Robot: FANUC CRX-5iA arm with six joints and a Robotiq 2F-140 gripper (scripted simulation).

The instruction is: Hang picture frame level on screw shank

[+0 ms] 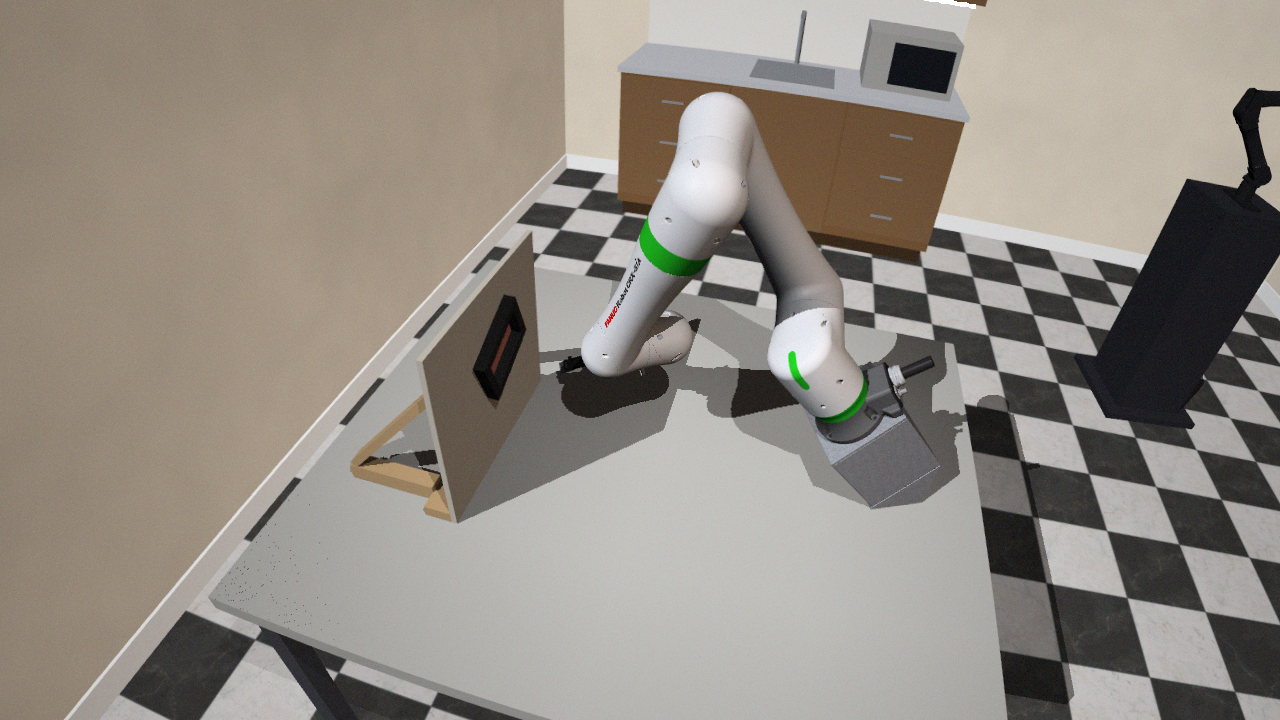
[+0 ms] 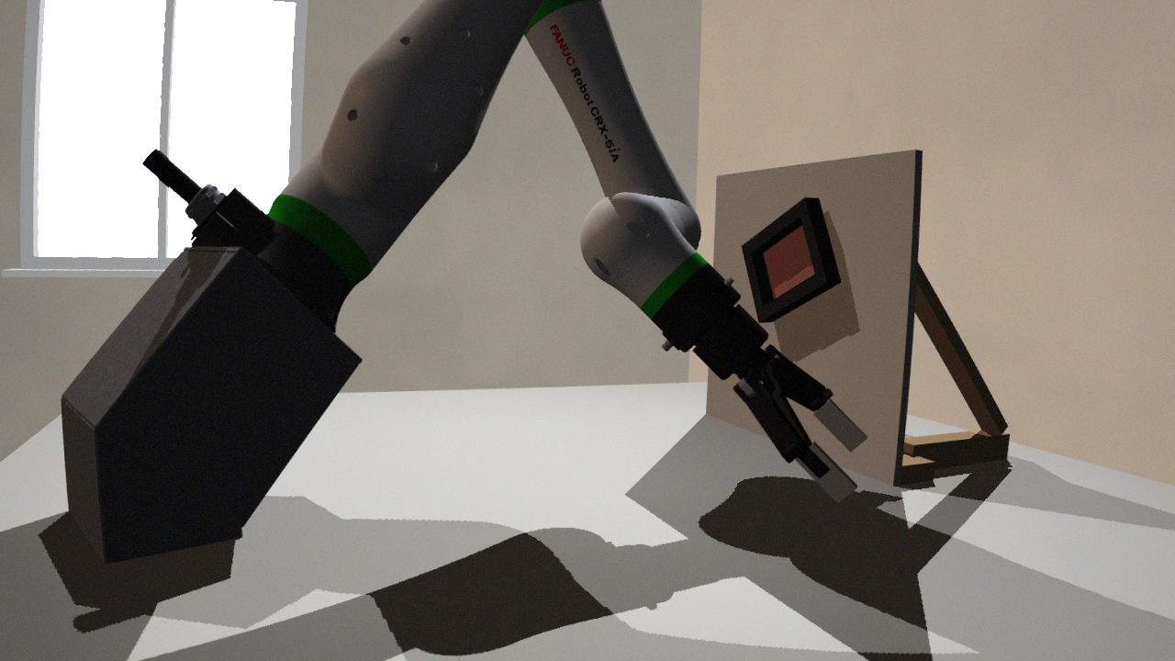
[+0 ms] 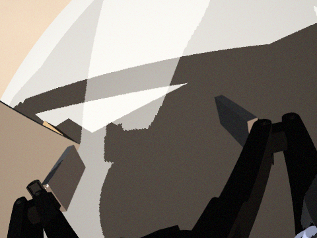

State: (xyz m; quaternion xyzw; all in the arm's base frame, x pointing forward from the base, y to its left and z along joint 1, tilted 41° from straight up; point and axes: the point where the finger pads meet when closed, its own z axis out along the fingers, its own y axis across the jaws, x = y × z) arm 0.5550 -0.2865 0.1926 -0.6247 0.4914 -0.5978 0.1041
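Note:
The black picture frame (image 1: pixel 487 380) (image 2: pixel 818 238) with a reddish picture is at the upright board (image 1: pixel 469 456) (image 2: pixel 875 329) (image 3: pixel 26 142). It looks rotated out of level against the board's edges in the exterior view. The screw is not visible, so whether the frame sits on its shank or head cannot be told. My gripper (image 2: pixel 851 468) (image 3: pixel 145 135) is wide open and empty. It points down and toward the board's foot, below the frame and in front of the board, with its fingers low over the table.
A wooden stand (image 1: pixel 393 474) (image 2: pixel 956 353) props the board from behind. The table (image 1: pixel 680 582) (image 2: pixel 493 452) carries the arm's grey base block (image 1: pixel 886 461) (image 2: pixel 213 410) on the side across from the board. A side wall (image 1: pixel 268 223) rises behind the board.

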